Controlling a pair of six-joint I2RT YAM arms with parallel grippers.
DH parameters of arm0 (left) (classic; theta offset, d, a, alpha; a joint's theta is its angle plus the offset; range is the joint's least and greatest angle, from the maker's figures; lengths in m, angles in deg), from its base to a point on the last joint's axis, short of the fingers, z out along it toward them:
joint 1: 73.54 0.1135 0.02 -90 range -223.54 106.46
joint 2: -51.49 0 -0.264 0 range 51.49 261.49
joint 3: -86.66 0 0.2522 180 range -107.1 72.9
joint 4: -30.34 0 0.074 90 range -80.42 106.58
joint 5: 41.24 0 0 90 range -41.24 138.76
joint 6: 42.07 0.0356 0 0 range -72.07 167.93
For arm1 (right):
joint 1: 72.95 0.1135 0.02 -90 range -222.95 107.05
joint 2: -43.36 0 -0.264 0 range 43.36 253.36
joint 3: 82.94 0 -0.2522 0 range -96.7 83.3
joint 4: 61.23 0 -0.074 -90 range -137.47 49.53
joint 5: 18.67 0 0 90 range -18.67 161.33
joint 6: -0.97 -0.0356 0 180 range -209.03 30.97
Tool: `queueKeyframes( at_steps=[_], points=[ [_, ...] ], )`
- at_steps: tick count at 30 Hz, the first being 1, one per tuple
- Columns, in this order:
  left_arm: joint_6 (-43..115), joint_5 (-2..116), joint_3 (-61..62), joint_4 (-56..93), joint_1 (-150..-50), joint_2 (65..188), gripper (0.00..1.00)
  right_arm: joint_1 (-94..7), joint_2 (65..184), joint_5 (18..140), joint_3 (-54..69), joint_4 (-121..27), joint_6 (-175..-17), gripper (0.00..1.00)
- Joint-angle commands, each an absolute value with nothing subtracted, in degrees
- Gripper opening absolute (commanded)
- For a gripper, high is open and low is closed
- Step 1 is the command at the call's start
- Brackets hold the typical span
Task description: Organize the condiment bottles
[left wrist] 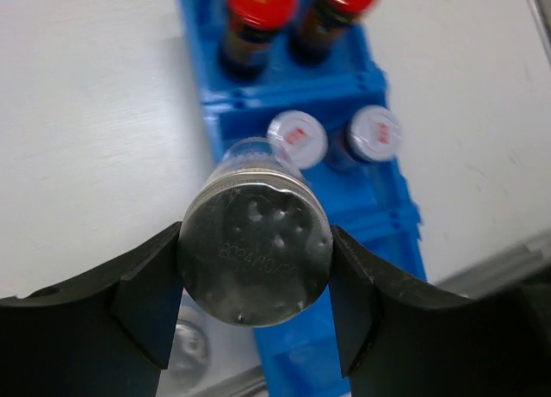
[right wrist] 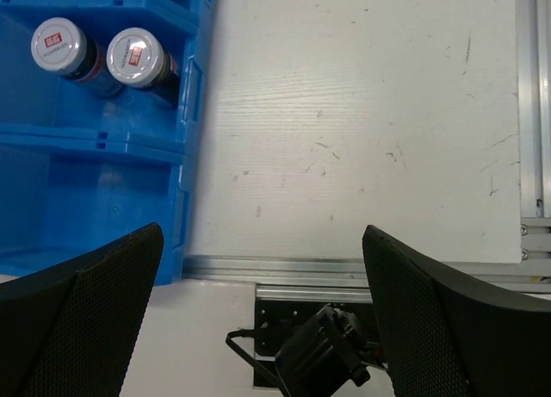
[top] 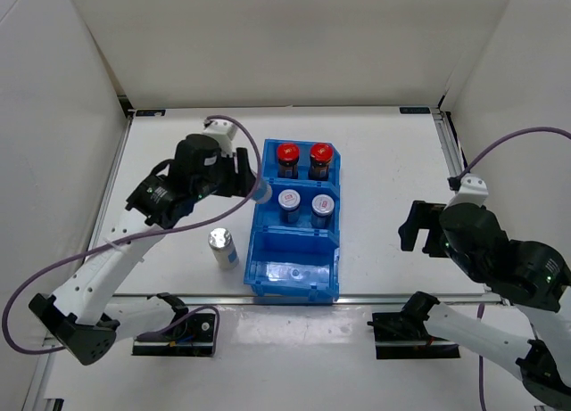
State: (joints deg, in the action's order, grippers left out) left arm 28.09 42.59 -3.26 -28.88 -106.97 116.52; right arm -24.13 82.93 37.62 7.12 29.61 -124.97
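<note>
My left gripper (top: pixel 253 189) is shut on a plain silver-topped bottle (left wrist: pixel 256 249), held tilted above the left edge of the blue bin (top: pixel 330 291); the bottle's round metal end faces the left wrist camera. A second silver-topped bottle (top: pixel 221 248) stands on the table left of the bin, and it also shows in the left wrist view (left wrist: pixel 185 350). Two red-capped dark bottles (top: pixel 287 159) (top: pixel 321 159) stand in the far compartment. Two red-marked silver-capped bottles (top: pixel 290 203) (top: pixel 322 208) stand in the middle compartment. My right gripper (top: pixel 417 227) is open and empty, right of the bin.
The bin's near compartment (top: pixel 294 273) holds no bottle. The table's metal front rail (right wrist: pixel 344 268) runs below the right gripper. White walls enclose the table on three sides.
</note>
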Motion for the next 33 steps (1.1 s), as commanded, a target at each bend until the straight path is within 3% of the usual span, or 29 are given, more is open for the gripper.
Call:
queueKeyframes(
  at_steps=[1,6,12,22,33],
  points=[
    [26.6,46.1,-5.1,-27.0,-114.1,116.6,0.11,-24.1,81.8,32.1,5.3,38.1,-124.4,0.99],
    [26.6,39.2,-3.9,-23.3,-128.3,120.4,0.11,-24.1,76.9,28.2,7.4,34.7,-122.3,0.99],
    [26.6,35.6,-1.5,-20.0,-136.6,126.4,0.11,-24.1,74.5,26.1,9.5,32.3,-121.7,0.99],
    [24.9,33.6,0.7,-16.9,-141.6,132.4,0.11,-24.1,74.5,26.6,10.0,31.8,-121.1,0.99],
    [22.0,25.9,2.6,-22.8,-147.1,127.5,0.12,-24.1,70.9,26.6,10.5,31.3,-121.1,0.99]
  ],
)
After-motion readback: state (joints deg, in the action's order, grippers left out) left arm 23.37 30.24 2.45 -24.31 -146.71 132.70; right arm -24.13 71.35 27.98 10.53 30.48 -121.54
